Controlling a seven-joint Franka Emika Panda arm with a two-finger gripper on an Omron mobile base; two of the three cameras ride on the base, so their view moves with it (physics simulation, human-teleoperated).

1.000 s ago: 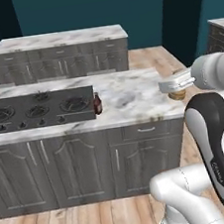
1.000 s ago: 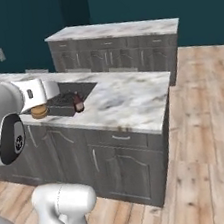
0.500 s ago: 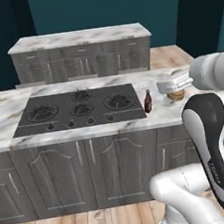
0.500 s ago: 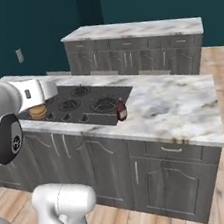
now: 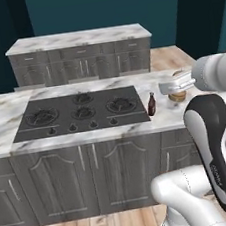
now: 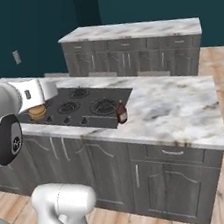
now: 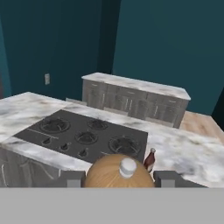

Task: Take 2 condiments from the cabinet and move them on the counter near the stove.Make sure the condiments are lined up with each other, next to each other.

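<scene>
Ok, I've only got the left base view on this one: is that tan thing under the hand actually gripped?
Observer: Yes. In the hand view the tan shaker sits gripped in the pincer, pale cap up.
Operator: Is it down on the counter?
Observer: Seemingly not. The right base view shows it against the stove's near left corner, so it likely hangs short of the counter.
Operator: Any room beside the bottle?
Observer: The right base view shows marble running on well past the bottle, on the side away from the stove.
</scene>
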